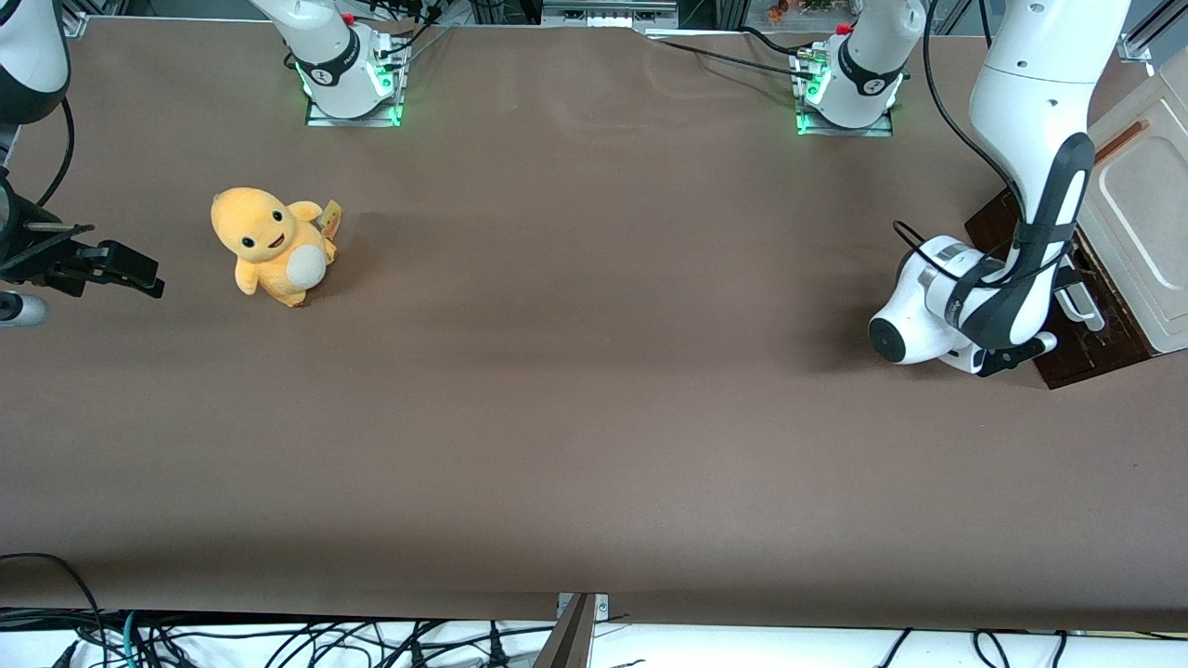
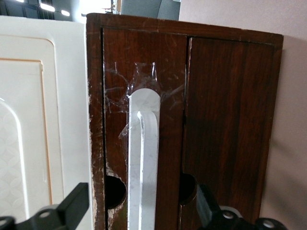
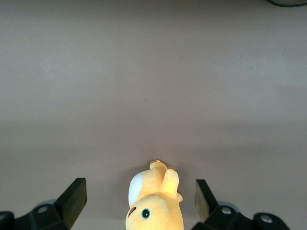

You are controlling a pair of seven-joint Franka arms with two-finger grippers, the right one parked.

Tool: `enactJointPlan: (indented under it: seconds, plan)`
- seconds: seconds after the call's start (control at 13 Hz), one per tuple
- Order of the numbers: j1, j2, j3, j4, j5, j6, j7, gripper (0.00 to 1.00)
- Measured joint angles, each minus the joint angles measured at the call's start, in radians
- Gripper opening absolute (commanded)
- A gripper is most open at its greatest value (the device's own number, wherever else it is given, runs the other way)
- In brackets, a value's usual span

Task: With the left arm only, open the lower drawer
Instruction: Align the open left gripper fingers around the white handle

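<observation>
Brown table (image 1: 575,390), cables along its front edge. At the working arm's end, gripper (image 2: 142,211) with fingers (image 2: 76,203) spread open astride lower drawer (image 2: 211,124) handle (image 2: 143,167); drawer partly hidden under left arm (image 1: 1021,232).

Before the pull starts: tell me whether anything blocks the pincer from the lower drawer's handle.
Nothing visible does. The open pincer straddles the white handle of the lower drawer, one finger on each side, with only clear tape at the handle's end.

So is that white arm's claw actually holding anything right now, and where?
Nothing yet. The claw is open, one finger on each side of the lower drawer's white bar handle, not closed on it.
</observation>
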Motion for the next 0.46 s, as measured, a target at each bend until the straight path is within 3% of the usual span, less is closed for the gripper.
enactJointPlan:
  seconds: [0.31, 0.46]
  plan:
    - [0.001, 0.0, 0.0, -0.011, 0.0, -0.001, -0.001, 0.83]
    - [0.002, 0.0, 0.001, -0.012, 0.002, -0.002, -0.001, 0.83]
